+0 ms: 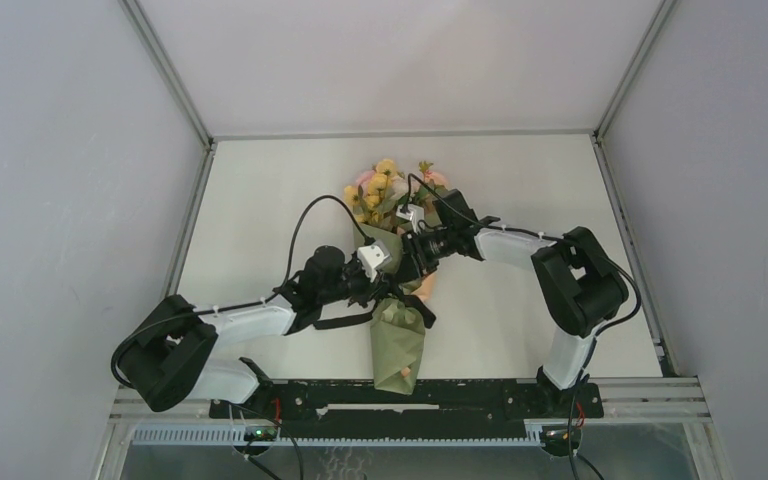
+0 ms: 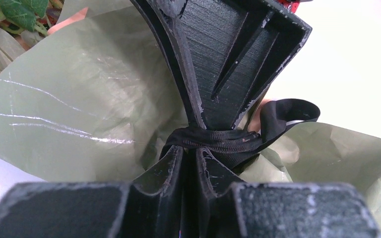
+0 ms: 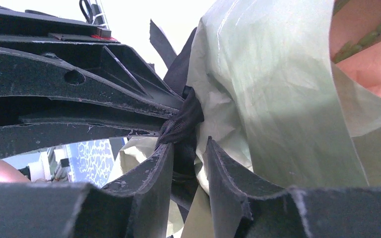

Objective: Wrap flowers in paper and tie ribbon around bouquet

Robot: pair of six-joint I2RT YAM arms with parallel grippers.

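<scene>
- Evidently, left claw (image 2: 194,151) pinched the ribbon (image 2: 228,141) at its tips, paper (image 2: 79,109) just behind.
- Right claw (image 3: 188,148) stood slightly spread, ribbon between its fingers (image 3: 228,173).

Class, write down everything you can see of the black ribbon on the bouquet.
The ribbon is a flat black woven band that looks soft and floppy. It is drawn tight and bunched around the narrow waist of the olive-green paper, with one loop standing out to the side. The left gripper pinches it between nearly closed fingers. The right gripper has its fingers parted, with the ribbon in the gap. Whether a knot is tied cannot be seen.
</scene>
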